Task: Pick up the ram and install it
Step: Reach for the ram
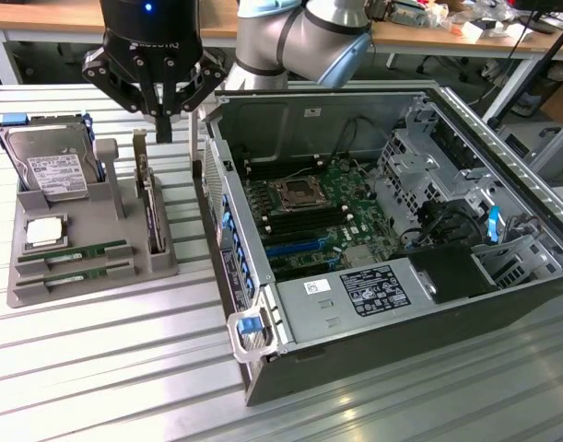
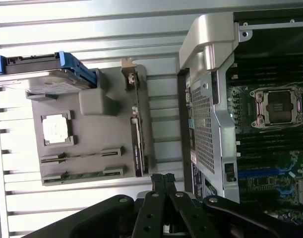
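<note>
Your hand (image 1: pixel 164 127) hangs clenched on nothing, up near the grey tray (image 1: pixel 41 287). The ram (image 1: pixel 76 250) lies slotted at the tray's near end (a thin green strip beside its twin (image 1: pixel 78 270)). You can't make out its label or chips.

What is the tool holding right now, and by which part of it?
Nothing. The tool is shut and empty, hanging above the gray tray. Both ram sticks lie in the tray's slots.
</note>
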You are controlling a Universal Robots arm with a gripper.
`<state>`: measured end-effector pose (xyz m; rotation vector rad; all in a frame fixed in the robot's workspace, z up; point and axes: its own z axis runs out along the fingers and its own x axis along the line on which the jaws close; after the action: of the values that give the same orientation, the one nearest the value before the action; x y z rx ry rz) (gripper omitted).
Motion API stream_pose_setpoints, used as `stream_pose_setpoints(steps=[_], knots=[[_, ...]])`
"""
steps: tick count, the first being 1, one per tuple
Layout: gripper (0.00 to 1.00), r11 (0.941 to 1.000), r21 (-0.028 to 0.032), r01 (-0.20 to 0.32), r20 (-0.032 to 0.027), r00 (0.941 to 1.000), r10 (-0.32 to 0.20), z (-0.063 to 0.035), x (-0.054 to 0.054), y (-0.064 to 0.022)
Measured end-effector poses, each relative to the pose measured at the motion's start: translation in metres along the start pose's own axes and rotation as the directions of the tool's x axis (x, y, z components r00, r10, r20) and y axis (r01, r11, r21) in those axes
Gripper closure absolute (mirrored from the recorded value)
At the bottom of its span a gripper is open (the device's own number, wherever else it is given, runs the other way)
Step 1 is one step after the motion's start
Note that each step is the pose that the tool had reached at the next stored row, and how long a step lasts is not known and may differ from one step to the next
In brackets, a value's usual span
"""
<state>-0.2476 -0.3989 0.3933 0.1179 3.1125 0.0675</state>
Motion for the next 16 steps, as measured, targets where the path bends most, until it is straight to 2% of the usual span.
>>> stream_pose_setpoints(steps=[16], knots=[[0.89,1.0,0.0001,0.0,0.0,1.0,0.0,-0.0006,0.022,-0.0017]])
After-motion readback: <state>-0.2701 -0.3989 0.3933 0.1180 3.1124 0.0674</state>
